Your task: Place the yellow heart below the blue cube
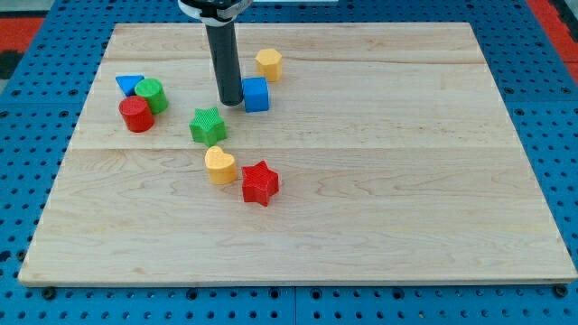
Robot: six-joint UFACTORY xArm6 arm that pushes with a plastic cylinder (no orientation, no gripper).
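Near the counter's middle, a bit toward the view's left, sits the yellow heart [220, 166], touching or almost touching the red star [260, 182] at its lower right. Green star [208, 125] just above the heart, slightly left. Blue cube [256, 94] further up, above and right of the heart, well apart from it. My tip [229, 101] is down on the counter [406, 181], right against the cube's left side; contact likely, can't confirm. No hand on this rod, so nothing to open or close and nothing held. Yellow hexagon-like block [268, 64] just above the cube, slightly right. Far left cluster: blue triangle [129, 85], green cylinder [151, 95] beside it, red cylinder [136, 115] below, all packed close together. Blue pegboard [551, 99] surrounds the wooden counter.
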